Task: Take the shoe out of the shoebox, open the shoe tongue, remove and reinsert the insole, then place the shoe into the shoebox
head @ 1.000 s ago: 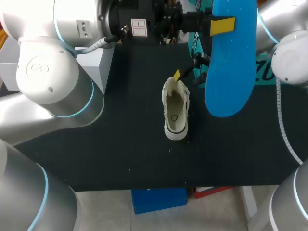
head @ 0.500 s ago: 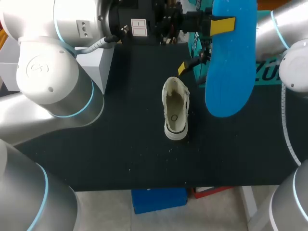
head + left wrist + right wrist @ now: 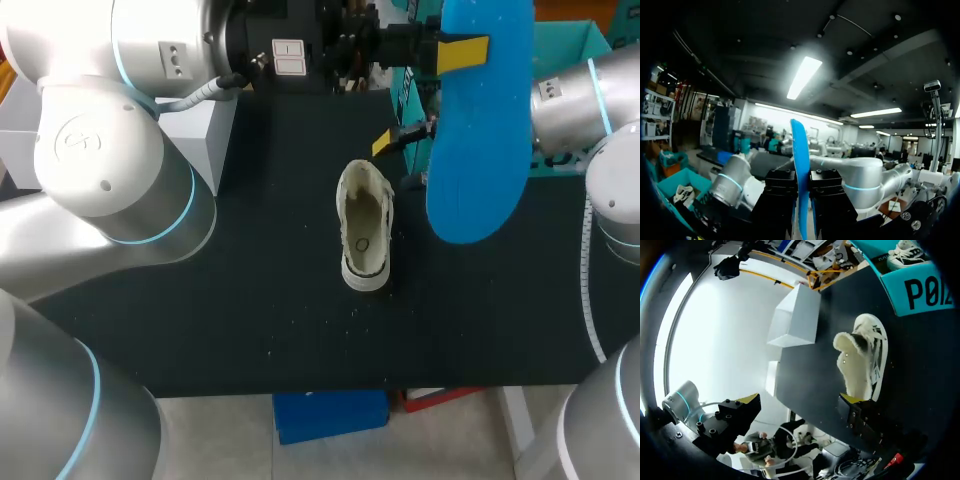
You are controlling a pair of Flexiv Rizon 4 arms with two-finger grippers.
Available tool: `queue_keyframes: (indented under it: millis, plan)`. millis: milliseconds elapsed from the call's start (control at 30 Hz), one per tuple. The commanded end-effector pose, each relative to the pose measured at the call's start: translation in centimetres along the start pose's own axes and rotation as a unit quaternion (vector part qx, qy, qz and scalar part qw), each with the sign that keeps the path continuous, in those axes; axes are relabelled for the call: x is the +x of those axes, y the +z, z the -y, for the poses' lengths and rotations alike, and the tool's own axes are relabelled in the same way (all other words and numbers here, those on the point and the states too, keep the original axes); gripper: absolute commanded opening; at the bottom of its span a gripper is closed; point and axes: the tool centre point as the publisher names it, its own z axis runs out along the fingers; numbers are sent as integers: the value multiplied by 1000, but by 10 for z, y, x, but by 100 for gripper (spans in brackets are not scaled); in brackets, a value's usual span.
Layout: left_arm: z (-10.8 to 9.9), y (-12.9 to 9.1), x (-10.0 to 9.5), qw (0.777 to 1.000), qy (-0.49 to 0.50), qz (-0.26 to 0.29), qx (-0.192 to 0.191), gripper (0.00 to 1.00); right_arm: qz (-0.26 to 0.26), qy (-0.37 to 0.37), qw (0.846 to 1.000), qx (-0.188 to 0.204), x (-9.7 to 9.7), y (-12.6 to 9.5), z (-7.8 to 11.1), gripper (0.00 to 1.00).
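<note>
A white shoe [image 3: 364, 225] stands on the black table, its opening facing up and its fuzzy lining showing [image 3: 862, 362]. My left gripper [image 3: 450, 50] is raised over the far middle, shut on a blue insole [image 3: 478, 130] that hangs beside the shoe. In the left wrist view the insole [image 3: 800, 180] is edge-on between the fingers. My right gripper [image 3: 400, 135] hovers open just beyond the shoe's far end, partly hidden by the insole. Its fingers [image 3: 860, 415] stand wide apart with nothing between them. The teal shoebox [image 3: 570, 40] sits at the far right.
A white box [image 3: 205, 140] stands at the table's far left, also seen ahead of the right gripper [image 3: 792, 317]. Inside the teal shoebox [image 3: 920, 290] lies a second shoe [image 3: 905, 255]. Bare black tabletop [image 3: 300, 330] lies in front of the shoe.
My right gripper has only shifted and turned a little, just beyond the shoe's far end. The left gripper and the insole have kept still; the shoe has not moved.
</note>
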Motion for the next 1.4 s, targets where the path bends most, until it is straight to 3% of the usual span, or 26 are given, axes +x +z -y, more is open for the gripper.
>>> queue_keyframes:
  millis: [33,300,433,733,767,800,833,867,900,1033,1267,1400]
  plan:
    - [-1,2,0,1000,0,1,0,0,-55,18,998,-7,-4,5,6,100]
    - [-1,2,0,1000,0,1,0,0,-88,36,995,-15,-7,8,10,100]
    - [-1,2,0,1000,0,1,0,0,-153,48,987,-19,-7,10,10,100]
    - [-1,2,0,1000,0,1,0,0,-173,38,983,-45,-5,10,7,100]
    - [-2,1,-2,995,44,70,-63,0,-173,38,983,-45,-5,10,7,100]
    - [-4,2,-3,984,103,96,-112,0,-173,38,983,-45,-5,10,7,100]
    - [-4,2,-2,983,126,94,-95,0,-173,38,983,-45,-5,10,7,100]
    - [-6,2,-2,977,155,99,-103,0,-173,38,983,-45,-5,10,7,100]
    - [-10,3,-1,966,192,105,-136,0,-173,38,983,-45,-5,10,7,100]
    - [-29,9,3,925,295,132,-198,0,-173,38,983,-45,-5,10,7,100]
    - [-56,9,-3,896,362,148,-210,0,-173,38,983,-45,-5,10,7,100]
    - [-70,1,-9,897,370,132,-201,0,-173,38,983,-45,-5,10,7,100]
